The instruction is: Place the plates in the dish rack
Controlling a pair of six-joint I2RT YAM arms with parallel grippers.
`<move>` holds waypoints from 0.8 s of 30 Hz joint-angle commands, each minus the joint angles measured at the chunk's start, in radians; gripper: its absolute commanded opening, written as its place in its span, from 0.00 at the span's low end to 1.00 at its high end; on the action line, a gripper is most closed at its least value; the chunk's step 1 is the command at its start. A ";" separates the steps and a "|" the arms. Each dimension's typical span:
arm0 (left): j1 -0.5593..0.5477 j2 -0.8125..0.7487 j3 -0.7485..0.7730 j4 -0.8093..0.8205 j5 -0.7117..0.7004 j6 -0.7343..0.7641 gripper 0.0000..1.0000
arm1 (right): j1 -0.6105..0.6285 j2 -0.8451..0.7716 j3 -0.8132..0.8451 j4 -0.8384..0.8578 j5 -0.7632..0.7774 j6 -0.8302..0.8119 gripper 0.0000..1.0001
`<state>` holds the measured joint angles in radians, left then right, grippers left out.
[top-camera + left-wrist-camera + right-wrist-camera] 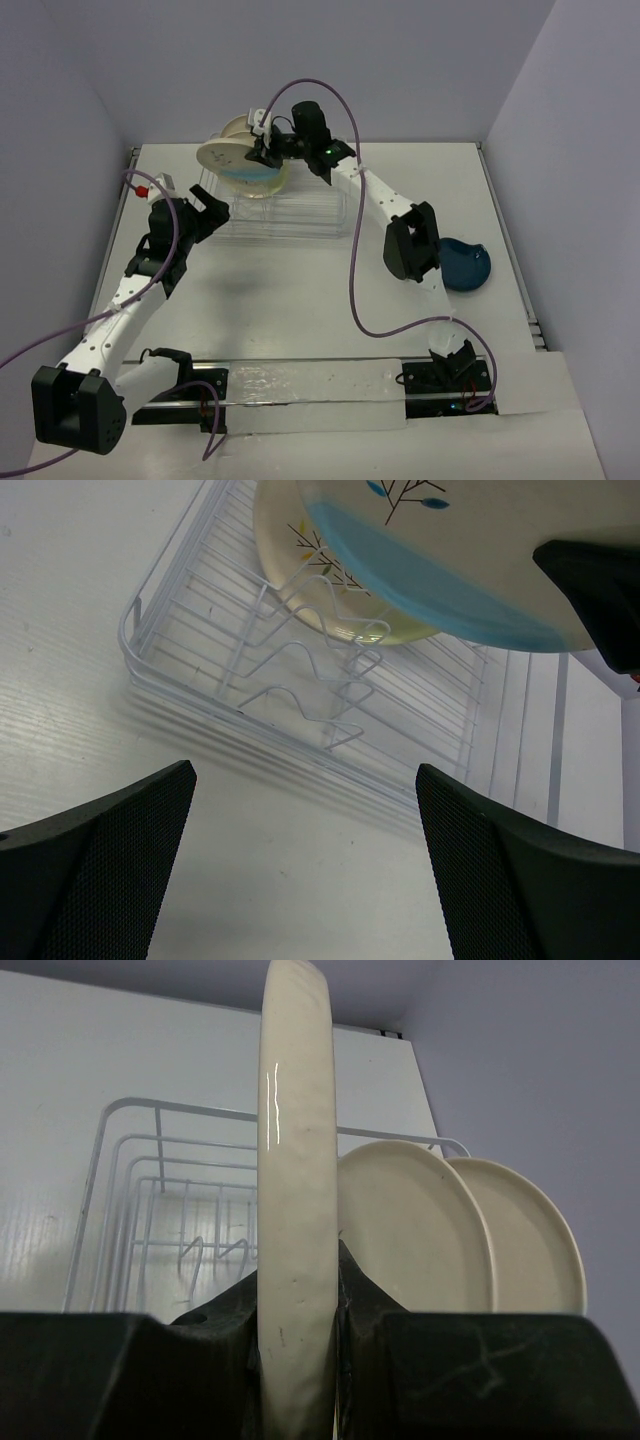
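1. Hanging over the left end of the wire dish rack (pixel 290 212) in the top view, the right gripper (pixel 262 150) is clamped on the rim of a cream plate with a light-blue segment (pixel 235 162), which is lifted and tilted; more cream plates (pixel 238 125) stand just behind it; the dark blue plate (pixel 468 268) lies on the white table (pixel 300 300) well to the right of the rack, partly hidden by the right arm (pixel 410 240); the left gripper (pixel 200 212) hovers beside the rack's left end, jaws apart and empty.
2. In the left wrist view, the left fingers (pixel 100 870) stand wide apart with nothing between them; beyond them the rack (pixel 200 670) sits on the table; a cream and pale-green plate (pixel 320 605) leans in its wire dividers; the blue-segment plate (pixel 430 580) hangs above it, a dark right finger (pixel 600 590) at its edge.
3. In the right wrist view, the held plate (pixel 295 1160) shows edge-on and upright, pinched between the two black fingers (pixel 210 1330); just to its right two cream plates (pixel 410 1230) stand side by side in the rack (pixel 130 1190); wire dividers show to its left.
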<state>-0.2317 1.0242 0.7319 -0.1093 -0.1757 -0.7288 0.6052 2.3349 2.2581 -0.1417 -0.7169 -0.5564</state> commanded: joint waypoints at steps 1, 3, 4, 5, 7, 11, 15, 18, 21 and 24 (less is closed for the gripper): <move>0.008 -0.003 0.029 0.027 0.016 0.005 0.99 | -0.004 -0.021 0.067 0.183 -0.053 0.020 0.00; 0.008 -0.008 0.026 0.031 0.021 0.006 0.99 | -0.005 -0.016 0.069 0.183 -0.061 0.027 0.00; 0.008 -0.010 0.025 0.032 0.020 0.007 0.99 | -0.007 -0.011 0.071 0.184 -0.067 0.034 0.00; 0.008 -0.012 0.025 0.032 0.019 0.008 0.99 | -0.009 -0.006 0.072 0.185 -0.074 0.040 0.00; 0.008 -0.012 0.027 0.032 0.018 0.008 0.99 | -0.012 0.002 0.070 0.185 -0.083 0.043 0.00; 0.008 -0.007 0.027 0.033 0.019 0.009 0.99 | -0.012 0.021 0.061 0.183 -0.076 0.041 0.00; 0.008 -0.003 0.028 0.036 0.027 0.011 0.99 | -0.012 0.050 0.075 0.183 -0.053 0.037 0.00; 0.007 -0.003 0.029 0.039 0.030 0.013 0.99 | -0.013 0.062 0.082 0.185 -0.046 0.038 0.00; 0.008 -0.004 0.029 0.040 0.030 0.014 0.99 | -0.014 0.079 0.088 0.185 -0.036 0.039 0.00; 0.008 -0.003 0.027 0.042 0.035 0.016 0.99 | -0.016 0.096 0.096 0.187 -0.034 0.048 0.00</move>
<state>-0.2317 1.0252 0.7319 -0.1089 -0.1578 -0.7273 0.6018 2.4368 2.2717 -0.1127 -0.7761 -0.4911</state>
